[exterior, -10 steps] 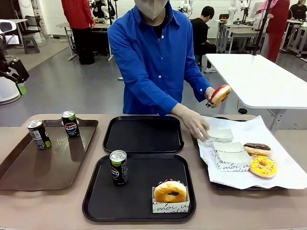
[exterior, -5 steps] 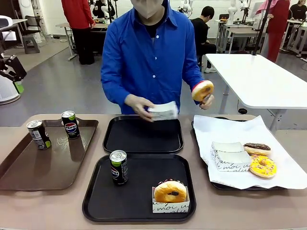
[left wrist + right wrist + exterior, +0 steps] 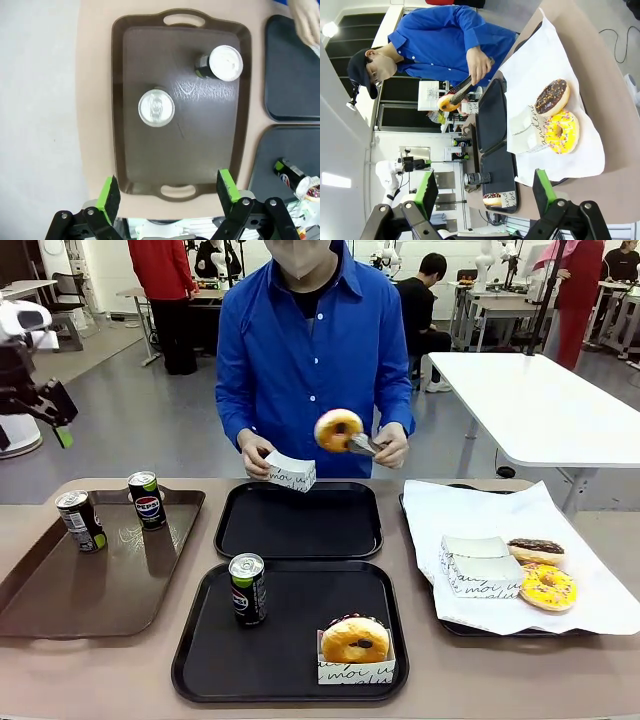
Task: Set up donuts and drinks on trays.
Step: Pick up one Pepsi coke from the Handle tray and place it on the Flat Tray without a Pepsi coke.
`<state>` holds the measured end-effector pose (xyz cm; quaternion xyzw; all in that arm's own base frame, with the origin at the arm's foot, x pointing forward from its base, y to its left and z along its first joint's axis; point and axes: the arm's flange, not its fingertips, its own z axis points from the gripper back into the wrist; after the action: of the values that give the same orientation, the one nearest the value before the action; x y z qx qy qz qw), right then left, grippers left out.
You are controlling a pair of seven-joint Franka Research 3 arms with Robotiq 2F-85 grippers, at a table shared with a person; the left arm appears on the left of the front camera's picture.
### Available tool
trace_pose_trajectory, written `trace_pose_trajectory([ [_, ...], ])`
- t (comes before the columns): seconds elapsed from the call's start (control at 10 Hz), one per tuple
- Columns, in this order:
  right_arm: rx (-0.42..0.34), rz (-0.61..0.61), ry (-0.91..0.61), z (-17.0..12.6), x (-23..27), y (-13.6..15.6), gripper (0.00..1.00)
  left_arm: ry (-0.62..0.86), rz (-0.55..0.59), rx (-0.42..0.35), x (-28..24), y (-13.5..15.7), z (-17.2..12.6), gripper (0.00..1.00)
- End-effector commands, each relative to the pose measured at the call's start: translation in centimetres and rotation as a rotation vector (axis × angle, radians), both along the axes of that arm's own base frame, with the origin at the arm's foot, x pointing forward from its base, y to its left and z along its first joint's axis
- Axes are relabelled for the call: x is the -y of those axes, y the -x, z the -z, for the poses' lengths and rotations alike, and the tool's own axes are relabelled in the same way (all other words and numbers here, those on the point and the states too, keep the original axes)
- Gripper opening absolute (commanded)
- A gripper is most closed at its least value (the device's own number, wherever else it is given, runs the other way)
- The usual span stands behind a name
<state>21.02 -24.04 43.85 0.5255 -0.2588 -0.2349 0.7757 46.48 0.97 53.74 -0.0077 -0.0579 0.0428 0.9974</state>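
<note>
While two cans (image 3: 147, 499) on brown tray (image 3: 90, 600), can (image 3: 247, 590) and donut (image 3: 356, 638) on near tray (image 3: 290, 660)

Four trays (image 3: 300, 525) on tan table (image 3: 100, 680)

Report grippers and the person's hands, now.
Left gripper: open, empty.
Right gripper: open, empty.
Person's one hand: holds a paper box.
Person's other hand: tongs gripping a donut.

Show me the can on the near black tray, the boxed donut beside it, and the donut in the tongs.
can (image 3: 247, 600), front view, middle of its black side.
boxed donut (image 3: 343, 636), front view, glazed top.
donut in tongs (image 3: 327, 434), front view, its ring.
</note>
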Motion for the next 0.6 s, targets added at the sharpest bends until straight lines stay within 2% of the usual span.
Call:
trace_pose_trajectory([
  [0.0,0.037,-0.001,-0.010,0.0,0.1,-0.3,1.00,-0.035,-0.002,-0.028,-0.9,-1.3,2.2,1.00],
  [0.5,0.037,-0.001,-0.010,0.0,0.1,-0.3,1.00,-0.002,0.004,-0.029,-1.9,-3.1,8.2,1.00],
])
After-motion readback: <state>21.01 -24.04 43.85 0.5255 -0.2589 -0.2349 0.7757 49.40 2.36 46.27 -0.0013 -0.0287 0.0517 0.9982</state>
